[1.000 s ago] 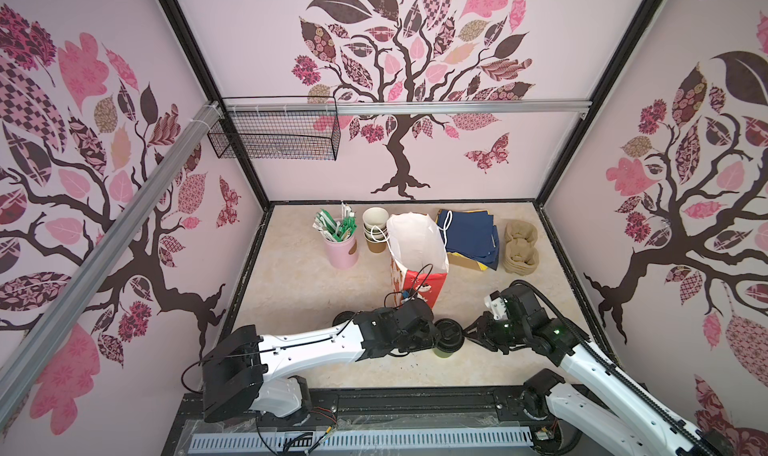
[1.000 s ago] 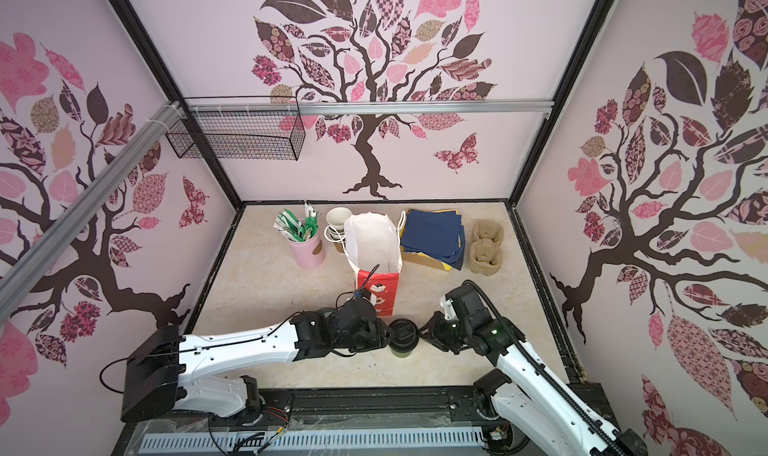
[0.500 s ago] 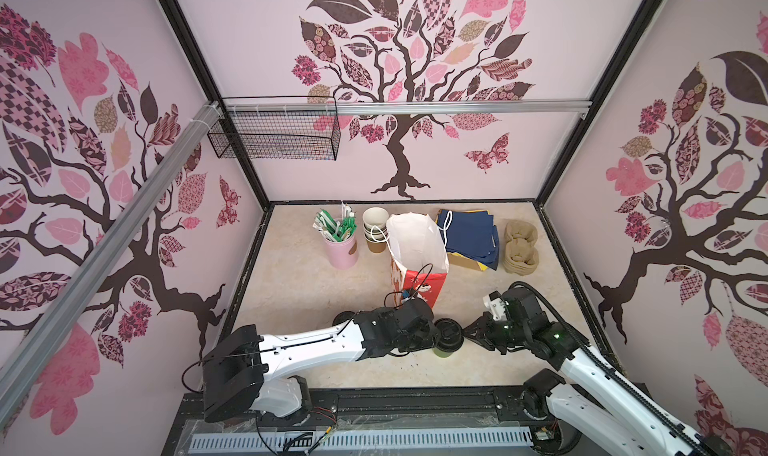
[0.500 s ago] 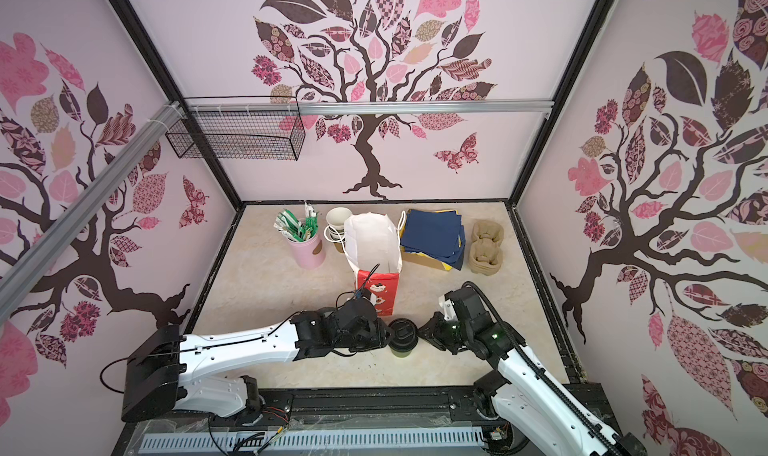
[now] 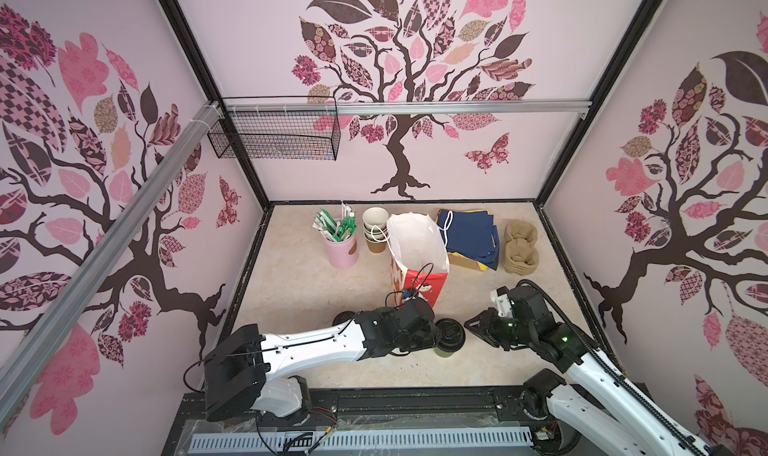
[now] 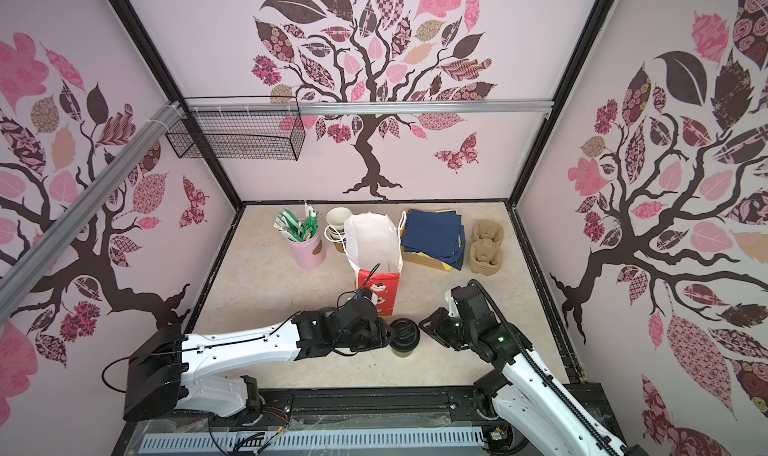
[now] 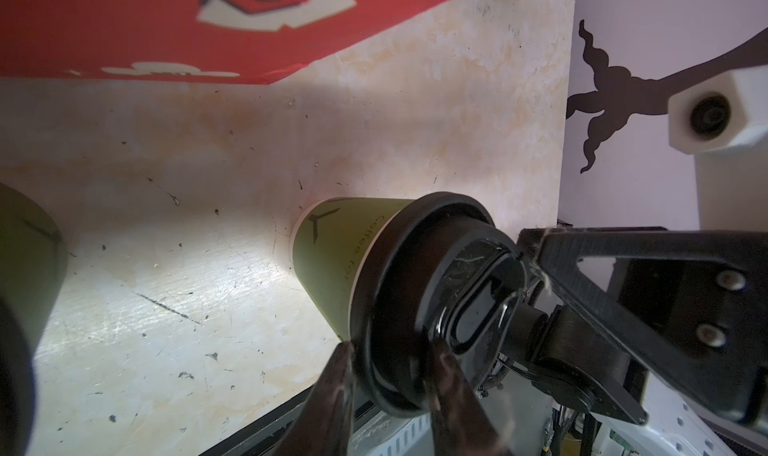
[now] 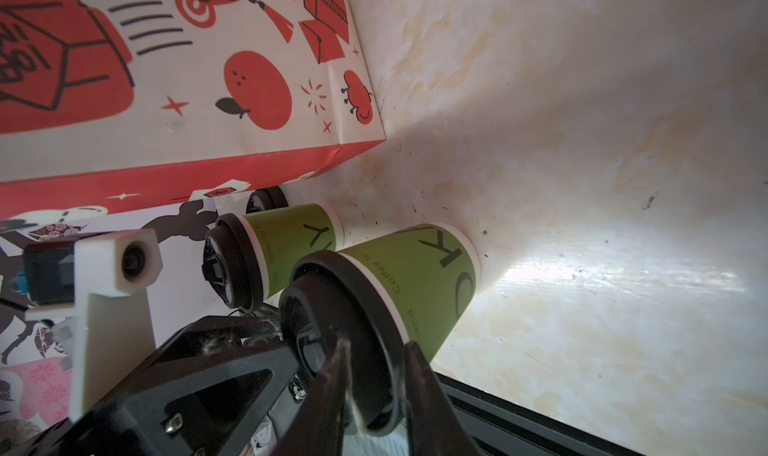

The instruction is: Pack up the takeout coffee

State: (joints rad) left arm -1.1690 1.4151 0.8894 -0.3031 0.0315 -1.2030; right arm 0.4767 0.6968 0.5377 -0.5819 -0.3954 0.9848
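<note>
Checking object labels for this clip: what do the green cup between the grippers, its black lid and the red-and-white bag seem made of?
The green cup looks like paper: matte, printed lettering, a white edge at its base. Its black lid is likely thin moulded plastic: glossy, glints along its ridges. The red-and-white bag seems paper too: smooth print, a crisp folded corner.

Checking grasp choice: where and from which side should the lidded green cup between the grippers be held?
Probably the cup wall just under its lid, level from the right. It stands upright, tapering downward, so the lid's overhang stops slipping; the second cup stands on its left.
</note>
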